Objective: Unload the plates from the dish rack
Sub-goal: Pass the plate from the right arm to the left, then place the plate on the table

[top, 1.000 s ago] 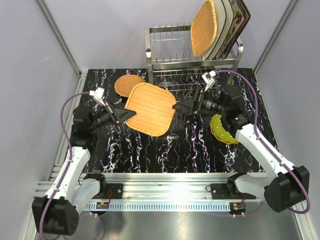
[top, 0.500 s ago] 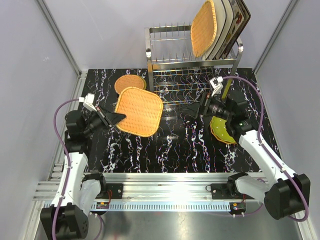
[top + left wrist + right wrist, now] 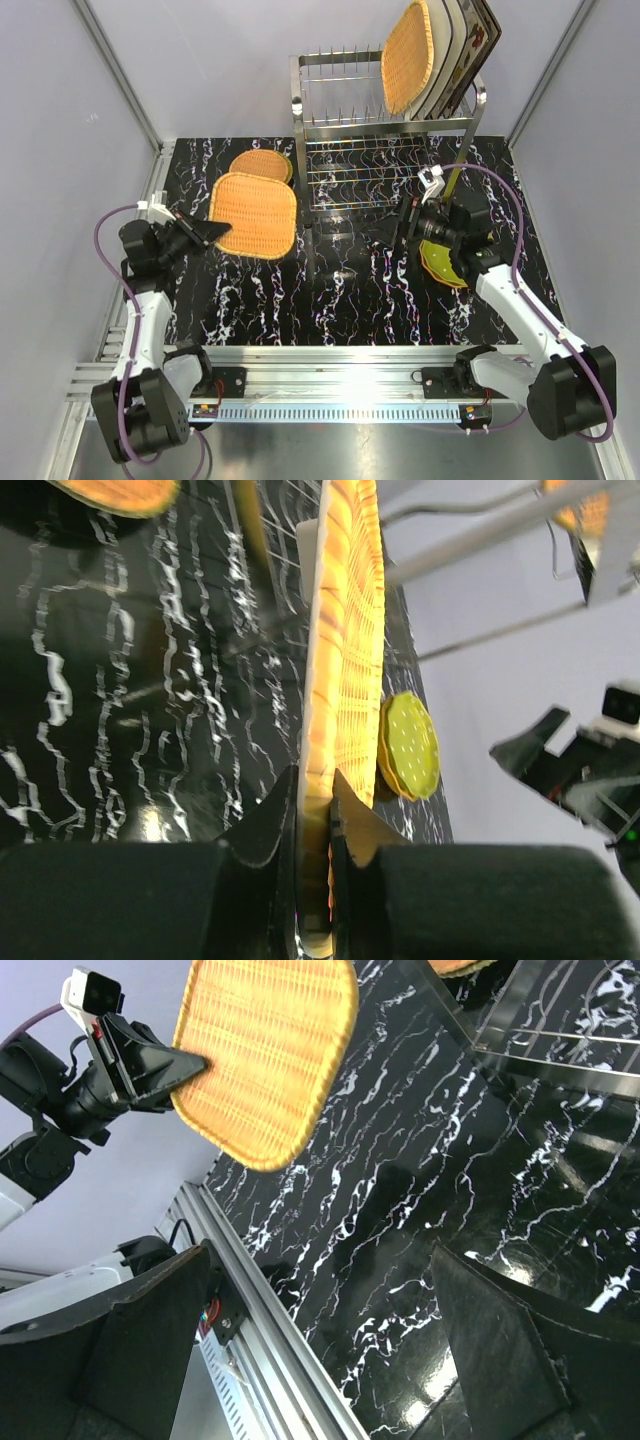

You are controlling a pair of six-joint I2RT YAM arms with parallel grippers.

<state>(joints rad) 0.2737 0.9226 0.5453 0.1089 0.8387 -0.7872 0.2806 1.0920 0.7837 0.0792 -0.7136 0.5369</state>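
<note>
Over the marbled table [image 3: 350,300], woven plate [image 3: 255,214] in left end effector [image 3: 211,233]

A glossy black bench [image 3: 340,300] veined white sits between pale grey-lilac walls [image 3: 200,60]. Aluminium posts [image 3: 118,70] rise at 11 and 1 o'clock, with a slotted rail [image 3: 340,385] at 6.

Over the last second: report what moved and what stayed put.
The left gripper, shut on the edge of the squarish orange woven plate, carried it leftward, nearer the round orange woven plate lying flat. The right gripper, open and empty, drew back rightward toward the lime-green dotted plates. The steel wire dish rack and its upright plates stayed put.
</note>
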